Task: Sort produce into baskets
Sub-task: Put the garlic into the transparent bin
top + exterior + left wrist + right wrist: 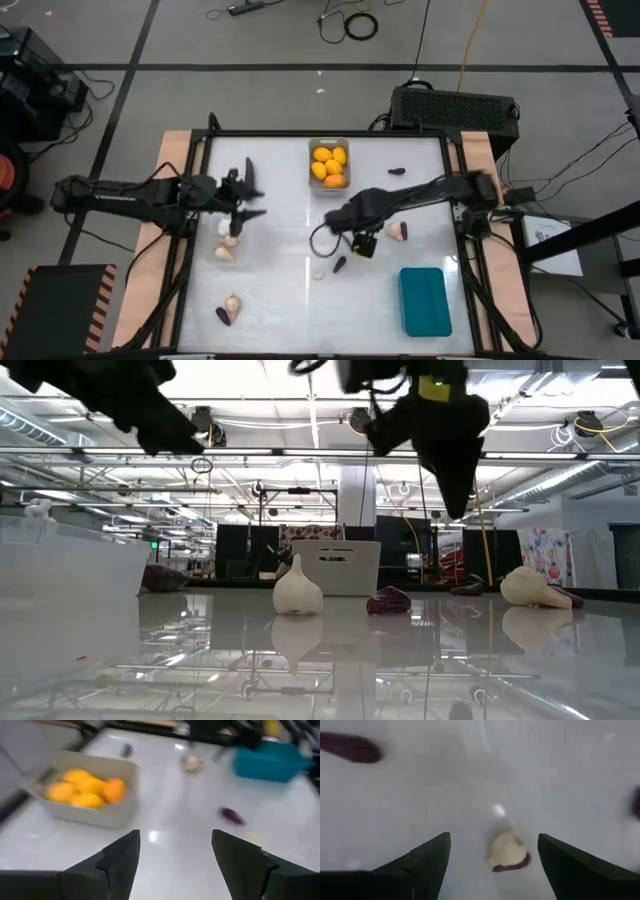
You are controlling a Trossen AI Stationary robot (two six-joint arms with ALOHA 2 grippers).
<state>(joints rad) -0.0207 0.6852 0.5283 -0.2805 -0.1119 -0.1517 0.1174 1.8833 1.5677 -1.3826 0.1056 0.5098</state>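
Note:
The grey basket [329,165] at the far middle holds several yellow-orange fruits [82,790]. The teal bin [424,300] stands near right. My left gripper [250,193] is open and empty above the table's left half, pointing toward the grey basket [115,812]. My right gripper [373,225] is open and empty at mid-table, pointing down over a small garlic bulb [507,851] that lies on the table [318,272]. A purple eggplant piece [340,265] lies beside the bulb.
Two garlic bulbs [227,245] lie at the left, below my left gripper. A garlic bulb [233,302] and an eggplant piece [224,316] lie near left. Another garlic bulb [398,232] lies to the near left of my right gripper. An eggplant piece [397,171] lies far right.

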